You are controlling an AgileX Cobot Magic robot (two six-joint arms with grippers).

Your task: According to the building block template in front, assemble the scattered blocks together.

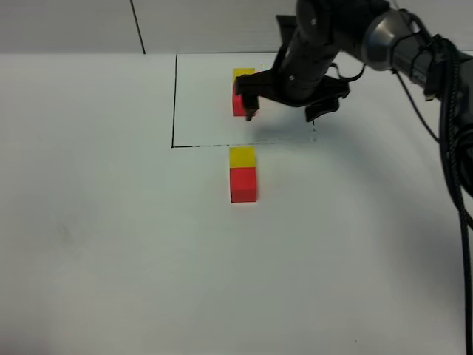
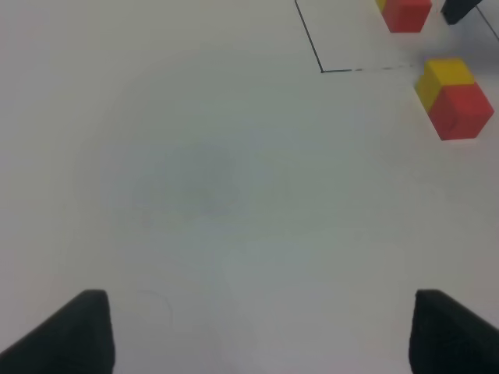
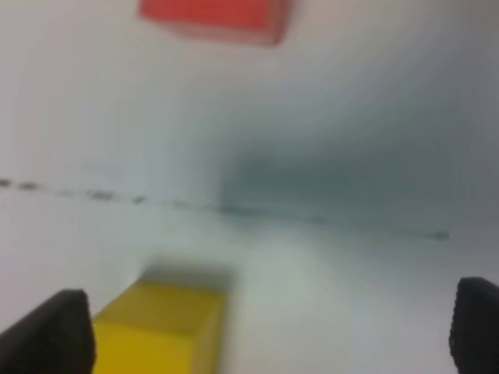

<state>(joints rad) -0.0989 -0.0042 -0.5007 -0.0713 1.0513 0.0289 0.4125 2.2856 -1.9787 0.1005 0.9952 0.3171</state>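
The building block template, a yellow cube (image 1: 244,74) behind a red cube (image 1: 238,103), sits inside the thin black drawn rectangle (image 1: 175,103) at the back. Just outside its front line lie the scattered blocks, a yellow cube (image 1: 242,157) touching a red cube (image 1: 243,185) in a row. My right gripper (image 1: 281,112) hovers open over the rectangle beside the template's red cube and holds nothing. In the right wrist view the yellow cube (image 3: 164,327) lies near one finger (image 3: 54,335). My left gripper (image 2: 265,335) is open over bare table, far from the yellow (image 2: 444,74) and red (image 2: 464,113) cubes.
The white table (image 1: 111,244) stretches around the blocks. The right arm's black cables (image 1: 454,148) hang along the right edge. A wall seam (image 1: 137,26) runs behind the table.
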